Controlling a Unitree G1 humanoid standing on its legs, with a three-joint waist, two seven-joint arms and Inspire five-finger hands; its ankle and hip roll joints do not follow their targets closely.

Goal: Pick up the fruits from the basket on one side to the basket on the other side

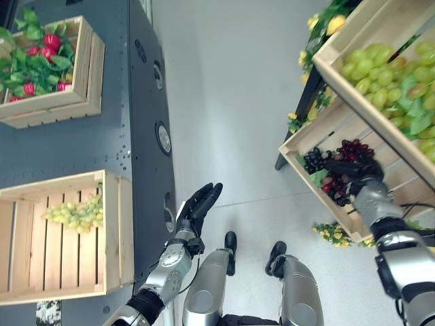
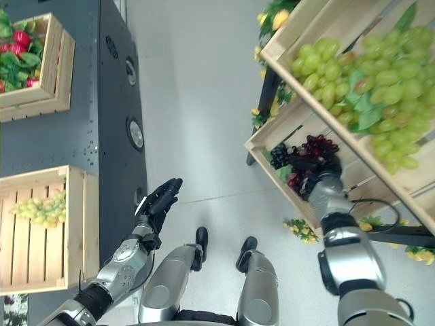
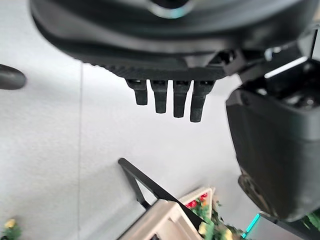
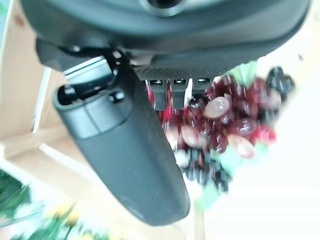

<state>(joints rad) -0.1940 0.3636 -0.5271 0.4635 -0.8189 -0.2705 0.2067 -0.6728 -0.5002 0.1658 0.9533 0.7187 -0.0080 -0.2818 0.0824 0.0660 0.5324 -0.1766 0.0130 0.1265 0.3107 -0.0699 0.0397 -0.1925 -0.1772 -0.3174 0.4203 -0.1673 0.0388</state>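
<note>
A bunch of dark red and black grapes (image 1: 348, 149) lies in the lower wooden crate (image 1: 297, 164) on my right. My right hand (image 1: 355, 170) reaches into that crate and rests over the bunch. In the right wrist view its fingers (image 4: 161, 95) point straight at the grapes (image 4: 225, 125) and the thumb (image 4: 125, 150) stands straight beside them, so the hand is open. On my left, a wooden crate (image 1: 126, 231) holds a bunch of green grapes (image 1: 76, 214). My left hand (image 1: 198, 202) hangs open over the floor beside that crate, with nothing in it.
Above the right crate a second, tilted crate (image 1: 340, 41) is full of green grapes (image 1: 380, 78). At the far left a crate (image 1: 88, 68) holds red fruit among leaves. Both left crates sit on a dark grey stand (image 1: 146, 136). Yellow flowers (image 1: 333, 234) are strung along the right rack's frame.
</note>
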